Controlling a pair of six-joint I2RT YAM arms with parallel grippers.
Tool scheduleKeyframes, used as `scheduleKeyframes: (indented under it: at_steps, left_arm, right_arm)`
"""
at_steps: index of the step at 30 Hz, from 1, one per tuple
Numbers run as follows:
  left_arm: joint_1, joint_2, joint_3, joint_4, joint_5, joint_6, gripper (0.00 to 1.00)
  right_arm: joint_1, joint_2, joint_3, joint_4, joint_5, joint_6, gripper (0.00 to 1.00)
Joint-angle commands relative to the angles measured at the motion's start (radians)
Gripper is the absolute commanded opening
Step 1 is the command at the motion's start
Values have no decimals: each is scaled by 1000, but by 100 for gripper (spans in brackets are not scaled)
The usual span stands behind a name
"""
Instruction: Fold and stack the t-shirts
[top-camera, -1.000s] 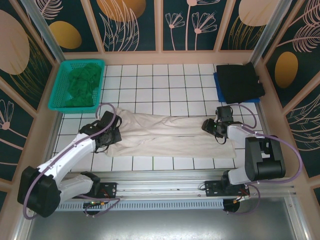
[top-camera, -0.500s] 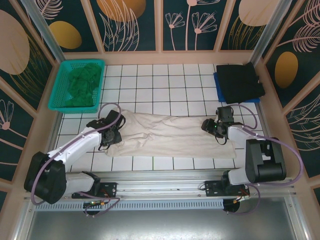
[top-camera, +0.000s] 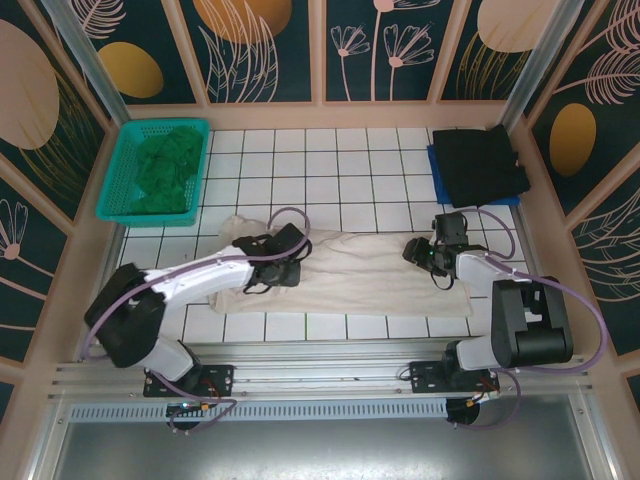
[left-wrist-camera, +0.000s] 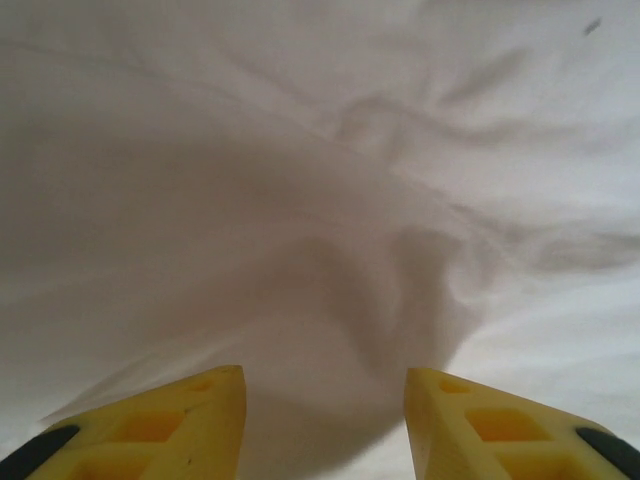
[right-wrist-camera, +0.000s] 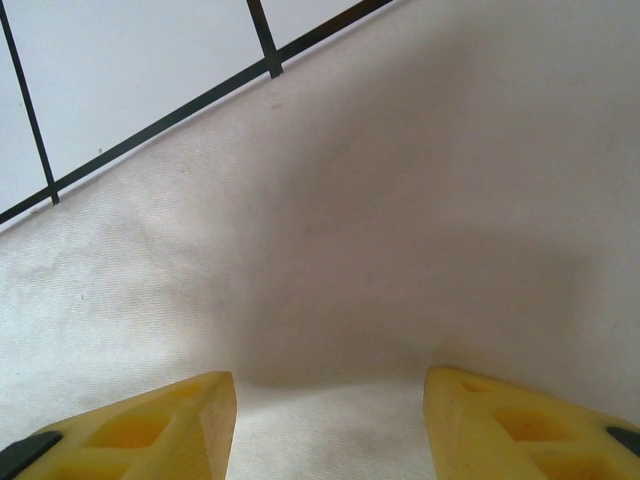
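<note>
A large cream-white pair of trousers (top-camera: 370, 275) lies stretched across the near half of the tiled table. My left gripper (top-camera: 290, 264) is low over its left-middle part. In the left wrist view that gripper (left-wrist-camera: 325, 378) is open, with a rumpled mound of cream cloth (left-wrist-camera: 330, 200) just ahead of its yellow fingers (left-wrist-camera: 180, 420). My right gripper (top-camera: 424, 256) sits over the trousers' right end. It (right-wrist-camera: 330, 380) is open too, above flat cream cloth (right-wrist-camera: 400, 200). A folded black t-shirt (top-camera: 480, 163) lies at the back right. A dark green t-shirt (top-camera: 160, 170) is bunched in the basket.
The teal mesh basket (top-camera: 112, 180) stands at the back left. A blue mat (top-camera: 436, 170) shows under the black shirt. White tiles (top-camera: 330, 165) lie bare between basket and black shirt. Patterned walls close in the table on three sides.
The left gripper has opened, let go of the trousers' left end and moved right over their left-middle part. The right arm has stayed in place.
</note>
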Motion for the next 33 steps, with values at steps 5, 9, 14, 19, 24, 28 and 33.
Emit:
scheduleKeyframes:
  at_steps: [5, 9, 14, 19, 24, 28, 33]
  left_arm:
    - [2, 57, -42, 43, -1, 18, 20]
    - [3, -2, -123, 80, 51, -13, 25]
    - [33, -78, -38, 6, -28, -13, 46]
    - [146, -71, -35, 92, -24, 2, 55]
    - [289, 90, -48, 241, 33, 24, 54]
    - [341, 273, 53, 299, 77, 62, 52]
    - [408, 543, 358, 293, 131, 142, 49]
  right_arm:
    - [-23, -21, -23, -24, 31, 25, 53]
    - [-25, -52, 0, -71, 46, 34, 52]
    - [-1, -122, 27, -93, 51, 36, 53]
    - [5, -71, 25, -88, 89, 35, 54]
    - [5, -16, 3, -90, 117, 68, 54]
    - [12, -29, -23, -137, 121, 116, 54]
    - [109, -103, -65, -229, 137, 244, 55]
